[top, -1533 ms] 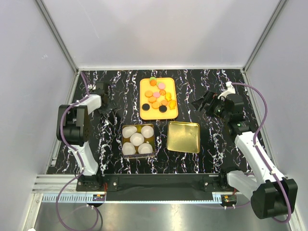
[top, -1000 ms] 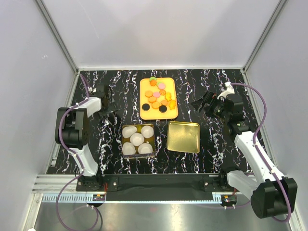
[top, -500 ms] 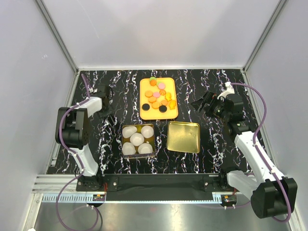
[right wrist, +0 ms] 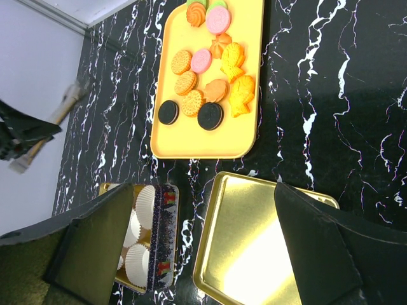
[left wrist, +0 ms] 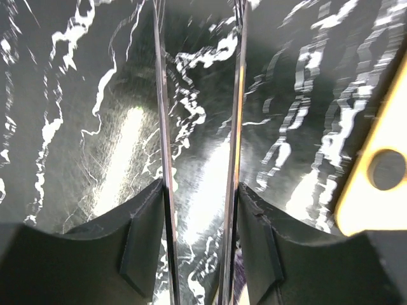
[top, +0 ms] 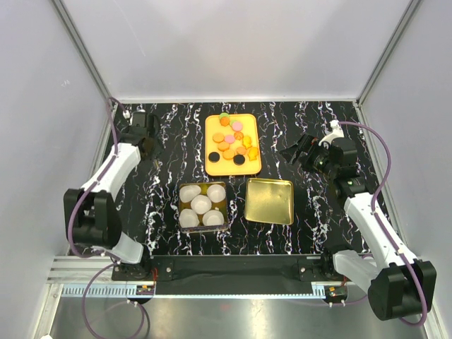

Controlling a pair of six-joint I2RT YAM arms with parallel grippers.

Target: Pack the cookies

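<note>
The cookies (top: pixel 232 140) lie on a yellow tray (top: pixel 224 168) at the back middle: orange, pink, green and two black discs. They also show in the right wrist view (right wrist: pixel 206 82). The open tin (top: pixel 182 206), in front of the tray, holds white paper cups (top: pixel 201 205). My left gripper (top: pixel 148 141) is at the back left, away from the tray. It is part open around a pair of thin metal tongs (left wrist: pixel 162 127), whose blades run between its fingers (left wrist: pixel 143 235). My right gripper (top: pixel 296 152) is open and empty, right of the tray, and it also shows in the right wrist view (right wrist: pixel 210 254).
The tin's gold lid (top: pixel 270 200) lies upside down to the right of the tin, under my right gripper's view (right wrist: pixel 254 254). The tray's edge (left wrist: pixel 375 190) shows at the right of the left wrist view. White walls enclose the black marbled table (top: pixel 176 134).
My left arm has unfolded: its elbow dropped toward the near left and its wrist moved up. The right arm has barely moved.
</note>
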